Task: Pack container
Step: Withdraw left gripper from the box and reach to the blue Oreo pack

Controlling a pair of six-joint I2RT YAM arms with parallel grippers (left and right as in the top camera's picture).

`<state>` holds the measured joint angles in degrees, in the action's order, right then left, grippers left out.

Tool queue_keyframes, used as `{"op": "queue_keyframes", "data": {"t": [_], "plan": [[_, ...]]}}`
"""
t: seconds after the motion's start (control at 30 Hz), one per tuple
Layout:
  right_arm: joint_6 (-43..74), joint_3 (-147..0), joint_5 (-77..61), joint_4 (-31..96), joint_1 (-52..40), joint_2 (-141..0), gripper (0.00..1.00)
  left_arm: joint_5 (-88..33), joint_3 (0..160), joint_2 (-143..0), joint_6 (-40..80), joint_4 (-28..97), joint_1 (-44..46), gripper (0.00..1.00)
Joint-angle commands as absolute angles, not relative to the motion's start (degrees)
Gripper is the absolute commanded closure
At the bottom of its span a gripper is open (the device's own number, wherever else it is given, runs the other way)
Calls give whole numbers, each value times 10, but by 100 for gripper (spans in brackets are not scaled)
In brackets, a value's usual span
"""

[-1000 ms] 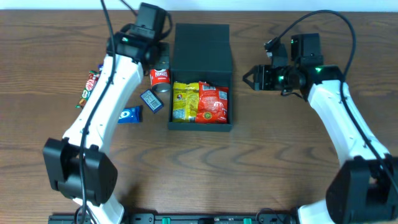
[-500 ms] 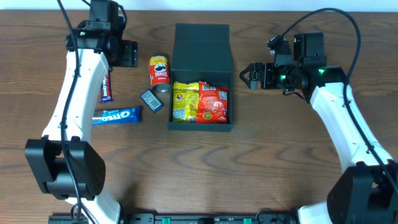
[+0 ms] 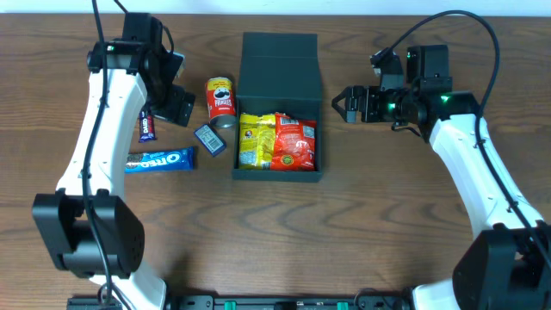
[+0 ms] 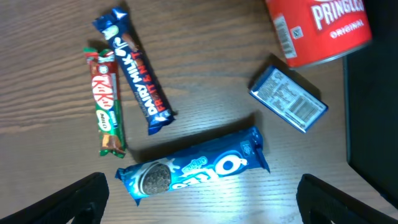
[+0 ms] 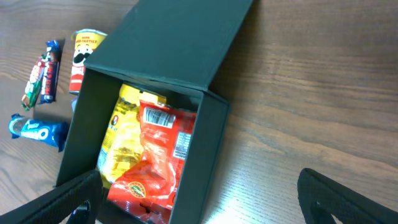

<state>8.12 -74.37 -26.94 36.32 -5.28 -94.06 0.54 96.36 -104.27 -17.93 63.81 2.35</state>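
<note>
Brown wood-grain table fills the overhead view, with one arm at each side; the container, a dark square box, sits a little toward 12 o'clock from the table's middle, its flap lid thrown back flat toward 12 o'clock. Inside it a yellow snack packet lies beside a red snack packet, the yellow one on the 9 o'clock side.

The left gripper has its fingers spread wide, one at each lower corner of the left wrist view; nothing is clamped between them and they touch nothing that can be seen. Below and between them lies an Oreo pack; toward 11 o'clock from it are a Dairy Milk bar and a KitKat bar side by side; a small blue box sits toward 2 o'clock, near a red Pringles can that lies just beside the container's wall. Seen from overhead, the container is at 3 o'clock from this gripper, with the can between them.

The right gripper also has its fingers far apart, holding nothing and touching nothing; it hangs near the container's 3 o'clock wall but apart from it, at about the line where lid meets box, jaws turned toward 9 o'clock. In the right wrist view the open box and both packets lie between the fingertips and beyond them.
</note>
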Motion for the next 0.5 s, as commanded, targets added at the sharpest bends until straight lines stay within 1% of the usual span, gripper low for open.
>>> {"op": "queue_keyframes", "data": {"t": [0.0,0.13,0.23,0.33,0.47], "plan": [[81,-753,-268,362,-51,-932,1,-9,927,-988,-194,627,20,4],[81,-753,-268,361,-51,-932,1,-12,820,-919,-203,561,-8,5],[81,-753,-268,360,-51,-932,1,-25,744,-884,-156,502,-40,5],[81,-753,-268,360,-51,-932,1,-32,699,-877,-127,464,-63,5],[81,-753,-268,360,-51,-932,1,-34,661,-878,-126,438,-72,5]]}}
